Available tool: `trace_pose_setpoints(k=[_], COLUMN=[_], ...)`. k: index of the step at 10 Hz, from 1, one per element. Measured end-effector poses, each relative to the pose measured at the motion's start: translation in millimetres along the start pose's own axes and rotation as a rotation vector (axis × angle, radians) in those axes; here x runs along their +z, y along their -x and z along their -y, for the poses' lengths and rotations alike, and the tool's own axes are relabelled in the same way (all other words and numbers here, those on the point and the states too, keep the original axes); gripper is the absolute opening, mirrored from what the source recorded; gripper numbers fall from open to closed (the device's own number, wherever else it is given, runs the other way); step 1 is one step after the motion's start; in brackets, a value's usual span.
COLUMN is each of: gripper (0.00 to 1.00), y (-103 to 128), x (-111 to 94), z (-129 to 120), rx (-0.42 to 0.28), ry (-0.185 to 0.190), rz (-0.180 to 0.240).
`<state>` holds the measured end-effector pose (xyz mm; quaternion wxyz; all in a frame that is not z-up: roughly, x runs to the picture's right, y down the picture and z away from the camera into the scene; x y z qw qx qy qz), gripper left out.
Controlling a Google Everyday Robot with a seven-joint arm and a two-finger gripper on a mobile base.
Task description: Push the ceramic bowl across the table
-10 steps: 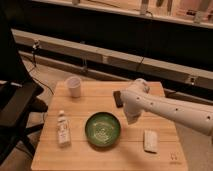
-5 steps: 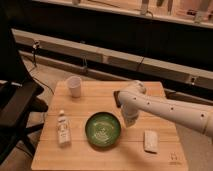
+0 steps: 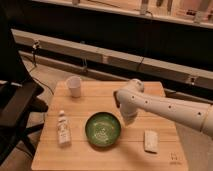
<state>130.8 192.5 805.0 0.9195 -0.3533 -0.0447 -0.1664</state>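
So, left to right. Dark office chair [image 3: 15,107] sits off the left edge of the rectangular light wooden butcher-block table [image 3: 95,92]. Small white cup [image 3: 74,85] stands near the far left corner. Small pale bottle [image 3: 63,130] lies on its side near the left edge, just left of the bowl, not touching.

Round shallow green glazed ceramic bowl [image 3: 103,129] sits roughly mid-table, toward the near edge, upright.

Gripper [image 3: 128,119] hangs at the end of the white perforated arm [image 3: 165,105], just beside the bowl's far-right rim. Cannot tell if it's touching the rim or slightly above/behind it.

Small white rectangular block [image 3: 150,140] lies right of the bowl, apart from it. Small dark logo [image 3: 173,156] at the near right corner.

Handling guess: glazed ceramic, so rigid, fairly heavy for its size, won't deform. Should slide cleanly on smooth wood. No grasp needed; contact low on the outer wall, below the rim, through the centreline. High or off-centre contact probably tips or spins it. Pushing leftward runs into the bottle. Chips if it goes off the edge.
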Motion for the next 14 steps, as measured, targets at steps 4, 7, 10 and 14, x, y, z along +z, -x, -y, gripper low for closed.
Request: trace_pose_setpoints(k=[4,7,10,14], gripper=[0.0,0.0,0.0,0.0], y=[0.0,8.3,9.1,18.7], x=[0.4,1.1,1.6,1.5], z=[6.4,7.9,9.6,12.4], rx=[-0.012,-0.037,-0.05,-0.079], ry=[-0.002,0.01,0.012,0.016], rz=[-0.004,-0.004,-0.007,-0.014])
